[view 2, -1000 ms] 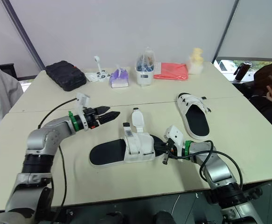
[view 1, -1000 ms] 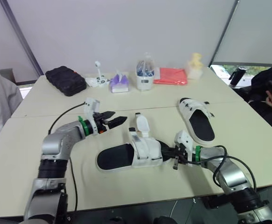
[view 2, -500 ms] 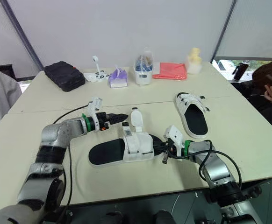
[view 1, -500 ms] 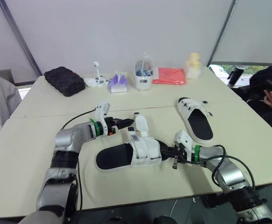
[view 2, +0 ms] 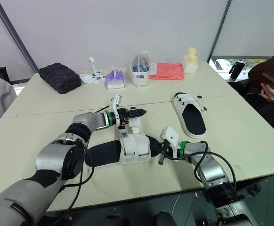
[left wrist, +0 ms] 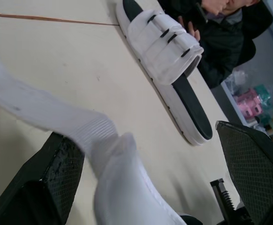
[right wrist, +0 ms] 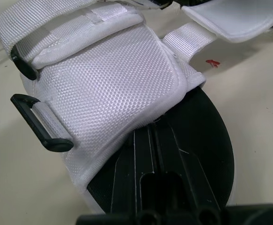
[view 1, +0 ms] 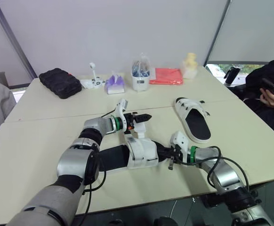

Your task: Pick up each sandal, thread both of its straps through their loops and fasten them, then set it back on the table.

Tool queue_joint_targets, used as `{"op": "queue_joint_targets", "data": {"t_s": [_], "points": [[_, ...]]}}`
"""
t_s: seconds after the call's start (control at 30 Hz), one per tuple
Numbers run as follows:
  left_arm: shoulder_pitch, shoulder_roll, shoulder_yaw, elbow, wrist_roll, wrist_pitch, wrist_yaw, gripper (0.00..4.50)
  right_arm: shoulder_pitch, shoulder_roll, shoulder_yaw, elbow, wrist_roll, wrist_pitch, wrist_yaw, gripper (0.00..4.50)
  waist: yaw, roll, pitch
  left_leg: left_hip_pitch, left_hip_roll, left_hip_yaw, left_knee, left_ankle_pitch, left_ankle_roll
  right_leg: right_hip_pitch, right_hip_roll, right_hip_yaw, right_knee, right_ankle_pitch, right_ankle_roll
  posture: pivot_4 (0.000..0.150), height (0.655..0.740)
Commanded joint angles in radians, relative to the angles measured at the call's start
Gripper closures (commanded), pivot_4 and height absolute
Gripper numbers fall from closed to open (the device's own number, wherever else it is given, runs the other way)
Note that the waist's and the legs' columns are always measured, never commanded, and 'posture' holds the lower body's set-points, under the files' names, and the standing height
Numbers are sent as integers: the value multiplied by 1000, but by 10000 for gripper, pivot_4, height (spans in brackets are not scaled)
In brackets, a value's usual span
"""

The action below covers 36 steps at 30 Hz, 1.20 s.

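Observation:
The near white sandal point(view 1: 141, 151) with a black sole lies flat at the table's front centre. One strap point(view 2: 134, 124) stands up loose from it; the other lies across the upper beside a black loop point(right wrist: 38, 124). My left gripper point(view 1: 145, 117) is open, with that loose strap point(left wrist: 103, 140) lying between its wide-apart fingers point(left wrist: 56, 178). My right gripper point(view 1: 169, 153) is shut on the sandal's black sole at its right end, low on the table. The second sandal point(view 1: 193, 120) lies further right with its straps across the upper.
Along the back edge stand a black case point(view 1: 59, 82), a purple tissue pack point(view 1: 113, 84), a clear container point(view 1: 140, 75), a red cloth point(view 1: 167, 76) and a yellow figure point(view 1: 189, 66). A person holding a phone point(view 1: 273, 92) sits at the right.
My left gripper has travelled right, from a little left of the upright loose strap to the strap itself. The right gripper has kept its hold on the sole. The camera has shifted slightly.

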Motion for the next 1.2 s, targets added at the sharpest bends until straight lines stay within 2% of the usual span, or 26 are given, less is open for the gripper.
{"op": "queue_joint_targets", "data": {"t_s": [0.03,0.7,0.8,1.03,1.2], "points": [[-18,-3,24,-3,6,-3,-5,674,-4,4,8,19,-9,-8,2,45000,0,0,0,0,0,0,0,0,0,0,0,0,0,0,0,1500,7400],[-18,-3,37,11,40,-1,-12,674,-26,9,11,41,-11,-18,8,45000,0,0,0,0,0,0,0,1,-1,0,0,0,1,0,0,1500,7400],[-28,-38,105,69,11,-59,97,8541,-11,41,30,39,-26,-33,-20,45000,0,0,0,0,0,0,0,1,-1,0,0,0,1,0,0,1500,7400],[-47,-51,140,86,25,-101,121,44110,-10,60,31,48,-38,-46,-35,45000,-2,0,0,0,0,0,0,1,-2,0,0,0,1,0,0,1500,7400],[-67,-36,159,72,18,-129,103,44110,-10,68,33,54,-40,-53,-37,45000,-3,0,0,0,0,0,0,1,-2,0,0,0,1,0,0,1500,7400]]}}
